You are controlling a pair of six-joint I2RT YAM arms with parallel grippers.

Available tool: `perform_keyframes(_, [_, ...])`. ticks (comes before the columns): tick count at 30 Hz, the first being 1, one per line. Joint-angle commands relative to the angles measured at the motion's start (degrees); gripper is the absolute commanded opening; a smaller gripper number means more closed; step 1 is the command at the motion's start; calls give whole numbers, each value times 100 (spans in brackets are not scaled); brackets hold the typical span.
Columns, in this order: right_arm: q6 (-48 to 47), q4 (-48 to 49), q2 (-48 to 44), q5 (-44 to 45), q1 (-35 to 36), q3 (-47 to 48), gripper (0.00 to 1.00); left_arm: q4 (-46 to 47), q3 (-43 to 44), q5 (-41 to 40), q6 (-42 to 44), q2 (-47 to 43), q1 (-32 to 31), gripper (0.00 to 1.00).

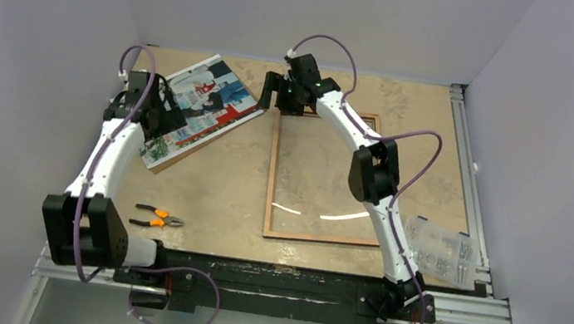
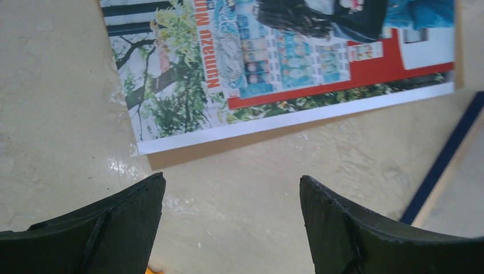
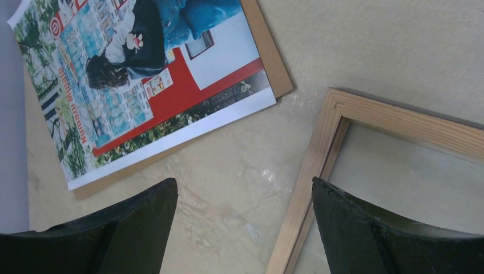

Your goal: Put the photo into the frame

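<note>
left tool (image 2: 231, 188) jaws apart, empty, near photo (image 1: 206, 99) edge | right tool (image 3: 244, 191) jaws apart, empty, above frame (image 1: 272, 177) corner | photo flat on backing board (image 3: 273, 63), tabletop (image 1: 222, 187) far left, clear of frame

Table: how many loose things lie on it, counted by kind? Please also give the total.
photo: 1
board under it: 1
frame: 1
pliers: 1
clear box of small parts: 1
Total: 5
</note>
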Motion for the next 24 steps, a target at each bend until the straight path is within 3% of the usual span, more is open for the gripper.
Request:
perform_keyframes(1, [652,938,199,-394,-31,192,86,-21,320,44,-24,659,440,84])
perform_keyframes(10, [1187,2195,663,23,-26,253,84,-3,468,669,-349,1582,1453,85])
perform_keyframes(16, [1494,2879,908,-39,-22,262,84,104,454,710,-549,1847,1771,85])
perform_keyframes(24, [1492,2555,1224,636,154,645,86,43,615,486,-693,2127,1867,85])
